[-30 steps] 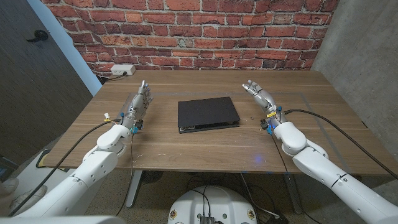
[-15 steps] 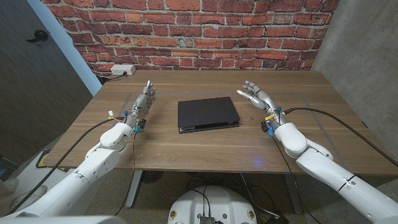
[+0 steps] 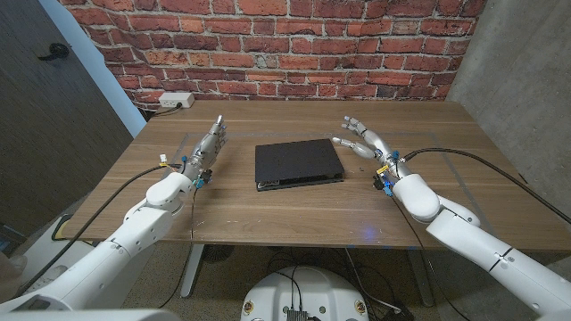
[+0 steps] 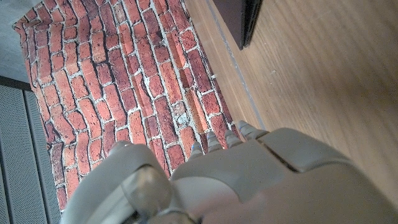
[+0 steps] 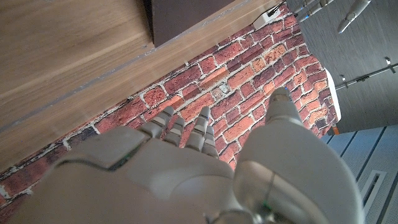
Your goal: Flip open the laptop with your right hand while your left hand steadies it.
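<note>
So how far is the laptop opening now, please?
Nothing is done: the laptop lies shut on the table. In hand: the left hand and right hand flank it, open, not touching. Left: steady it with the left, lift the lid with the right.

The laptop (image 3: 299, 163) was black and thin. Its lid was shut. It lay flat on the wooden table (image 3: 268, 209), near the middle, turned a little bit crooked. Its front edge faced the robot. A dark corner of it also showed in the left wrist view (image 4: 239, 18) and the right wrist view (image 5: 180, 15).
</note>
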